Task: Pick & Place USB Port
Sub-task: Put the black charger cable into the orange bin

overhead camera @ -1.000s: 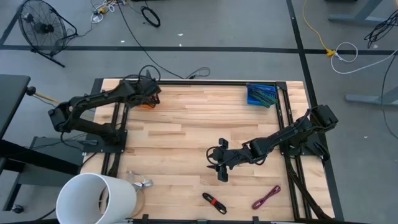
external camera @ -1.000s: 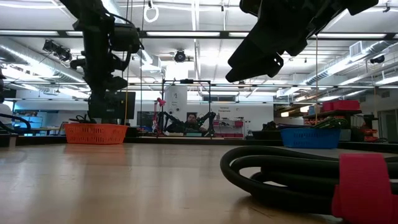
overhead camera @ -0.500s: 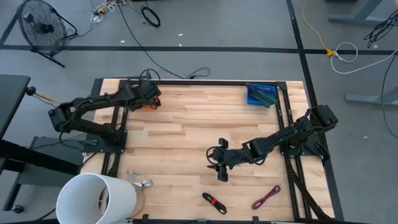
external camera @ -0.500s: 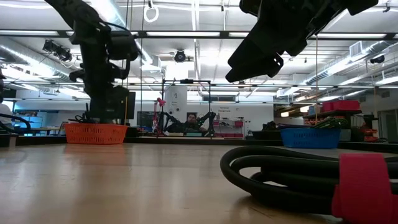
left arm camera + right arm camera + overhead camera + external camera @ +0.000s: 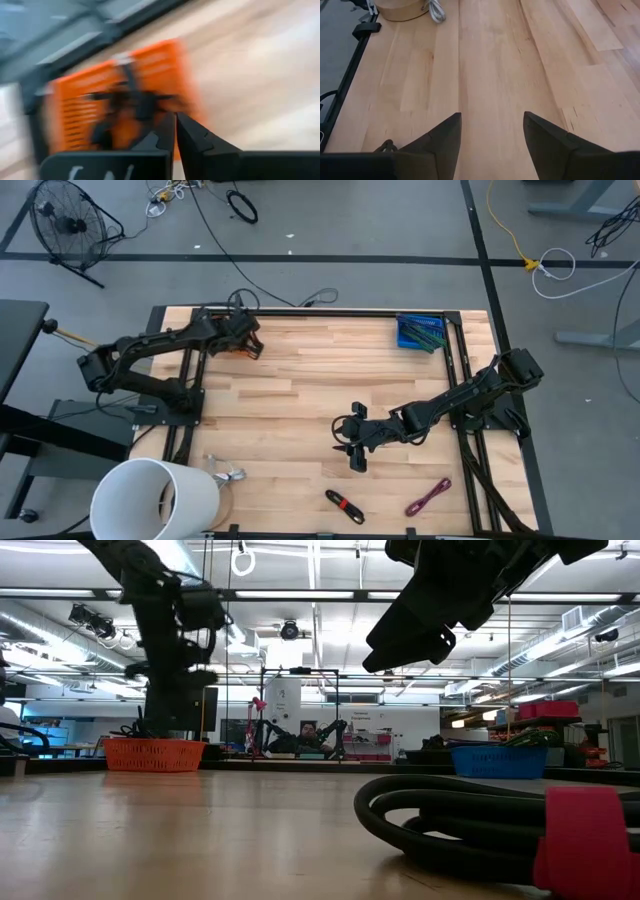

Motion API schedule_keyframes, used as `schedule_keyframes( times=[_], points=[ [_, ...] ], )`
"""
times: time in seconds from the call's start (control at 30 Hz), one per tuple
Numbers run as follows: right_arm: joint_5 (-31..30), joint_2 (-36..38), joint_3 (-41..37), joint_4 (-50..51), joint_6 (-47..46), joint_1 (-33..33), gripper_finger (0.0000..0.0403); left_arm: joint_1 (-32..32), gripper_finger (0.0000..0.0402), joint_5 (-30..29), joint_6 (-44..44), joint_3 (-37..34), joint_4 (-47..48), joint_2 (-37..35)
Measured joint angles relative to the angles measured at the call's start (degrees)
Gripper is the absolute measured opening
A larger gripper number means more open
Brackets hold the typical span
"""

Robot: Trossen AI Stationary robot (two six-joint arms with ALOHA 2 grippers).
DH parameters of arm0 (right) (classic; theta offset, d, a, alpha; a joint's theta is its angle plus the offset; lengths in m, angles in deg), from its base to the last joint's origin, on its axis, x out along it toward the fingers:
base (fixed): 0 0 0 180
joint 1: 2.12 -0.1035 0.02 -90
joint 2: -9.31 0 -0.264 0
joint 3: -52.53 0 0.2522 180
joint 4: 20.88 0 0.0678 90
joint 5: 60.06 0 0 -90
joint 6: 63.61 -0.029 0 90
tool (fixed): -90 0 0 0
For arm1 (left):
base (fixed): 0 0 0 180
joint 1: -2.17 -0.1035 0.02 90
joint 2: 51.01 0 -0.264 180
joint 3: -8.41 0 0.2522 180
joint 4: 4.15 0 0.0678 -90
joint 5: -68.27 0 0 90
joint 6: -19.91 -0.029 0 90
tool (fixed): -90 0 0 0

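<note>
Wooden plank surface [image 5: 300, 390] in a dark frame, seen from above. Left claw [image 5: 250, 345]: at the far left corner of the surface, over an orange basket [image 5: 232, 346]; in the left wrist view its two dark fingers [image 5: 192, 137] stand pressed together with nothing visible between them, and the orange basket [image 5: 120, 100] lies just ahead, holding dark cable-like items too blurred to name. The low view shows the same basket [image 5: 153, 754] standing on the far left of the surface with the left arm above it. Right claw [image 5: 352, 442]: near the middle of the surface, toward its near edge, held above the wood; in the right wrist view its fingers [image 5: 442, 137] are spread wide and empty over bare planks. Blue basket [image 5: 421, 332]: far right corner of the surface, with cables inside; also visible in the low view [image 5: 497, 760]. Black cable with a red band [image 5: 343, 506]: coiled on the near edge, close to the right claw, on its near side; it fills the low view's foreground [image 5: 480, 825]. Purple-red cable [image 5: 428, 497]: bundled at the near right, just beside the black one. White cylinder [image 5: 155, 500]: near left corner, with a small white cable [image 5: 227, 474] beside it. Whether any of these is the task's USB item cannot be told.
</note>
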Motion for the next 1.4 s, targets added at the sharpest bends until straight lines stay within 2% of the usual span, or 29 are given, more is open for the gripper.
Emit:
schedule_keyframes(
  times=[0.23,0.33,0.43,0.5,0.7,0.9,1.07,1.2,1.4],
  points=[
    [0.02,0.00,0.00,0.43,-0.03,0.00,0.0212,6.43,0.0031,24.64,-0.60,5.47,0.70,-0.09],
    [0.02,0.00,0.00,2.12,-1.27,0.00,0.0212,12.14,0.0028,29.04,1.12,5.80,0.57,-0.09],
    [0.02,-0.02,0.00,3.72,-2.78,0.00,0.0212,20.47,0.0024,29.88,1.63,5.80,0.49,-0.09],
    [0.26,-0.02,0.00,4.06,-4.31,0.00,0.0212,26.59,0.0023,29.20,2.80,5.80,-0.10,-0.09],
    [4.91,-0.02,0.00,4.40,-9.11,-0.94,0.0212,42.60,0.0023,21.87,9.54,5.80,-5.09,0.02],
    [5.16,-0.02,0.00,6.51,-15.53,-5.24,0.0212,54.41,0.0023,15.11,10.54,5.80,-14.39,0.44],
    [5.09,-1.89,0.00,6.30,-23.34,-10.45,0.0212,60.09,0.0023,7.87,10.43,5.80,-18.97,0.44],
    [5.16,-6.59,0.00,1.43,-28.42,-14.04,0.0212,62.06,0.0023,3.20,10.15,5.80,-19.71,0.44],
    [7.47,-13.27,0.00,-10.02,-30.13,-16.61,0.0212,62.27,0.0023,1.11,10.17,5.80,-20.20,0.44]
  ],
)
